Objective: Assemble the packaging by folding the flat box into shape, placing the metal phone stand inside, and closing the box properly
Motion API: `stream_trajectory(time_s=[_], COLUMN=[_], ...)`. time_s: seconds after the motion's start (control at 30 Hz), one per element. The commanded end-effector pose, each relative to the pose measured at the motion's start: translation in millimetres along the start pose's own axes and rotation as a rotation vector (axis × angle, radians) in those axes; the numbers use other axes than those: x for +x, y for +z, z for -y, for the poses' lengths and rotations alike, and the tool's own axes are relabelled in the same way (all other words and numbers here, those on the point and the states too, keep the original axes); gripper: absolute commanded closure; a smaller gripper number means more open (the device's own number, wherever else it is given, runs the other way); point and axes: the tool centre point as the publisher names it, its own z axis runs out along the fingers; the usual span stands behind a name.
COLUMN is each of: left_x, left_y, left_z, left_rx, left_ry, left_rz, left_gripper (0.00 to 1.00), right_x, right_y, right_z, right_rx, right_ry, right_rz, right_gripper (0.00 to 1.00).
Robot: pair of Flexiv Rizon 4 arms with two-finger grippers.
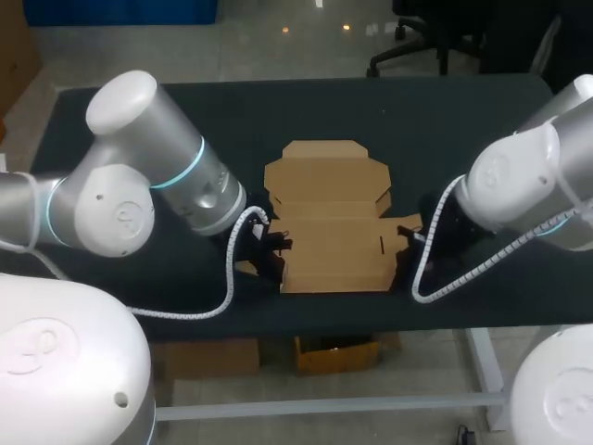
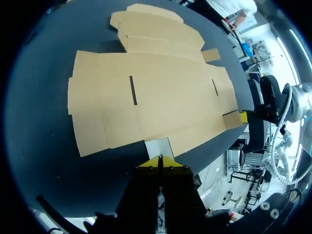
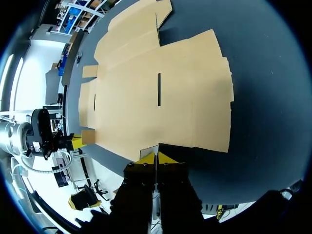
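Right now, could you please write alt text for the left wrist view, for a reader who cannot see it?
A flat, unfolded cardboard box lies on a dark table. The left end effector, yellow tips together, sits at a small tab on the box's nearest edge.

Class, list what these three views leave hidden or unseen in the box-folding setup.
No view shows the metal phone stand.
Fingertips of left gripper and right gripper: hidden in head view under their own wrists.
Underside of the flat box, against the table: every view.
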Motion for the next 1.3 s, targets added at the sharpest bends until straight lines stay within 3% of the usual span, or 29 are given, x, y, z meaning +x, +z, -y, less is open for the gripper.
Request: stream_trajectory(time_s=[0.03, 1.3], left_x=[3.9, 12.6], left_y=[3.2, 18.1], left_z=[1.7, 4.1], left_rx=[-0.004, -0.023], left_ry=[0.001, 0.031], left_rz=[0.012, 0.028], left_gripper=[1.0, 1.0], right_x=[6.6, 20.3], right_y=[2.9, 14.4], right_z=[1.3, 7.7], right_rx=[-0.007, -0.01], right_ry=[0.0, -0.001], right_rz=[0.036, 0.141], right_gripper=[1.0, 1.0])
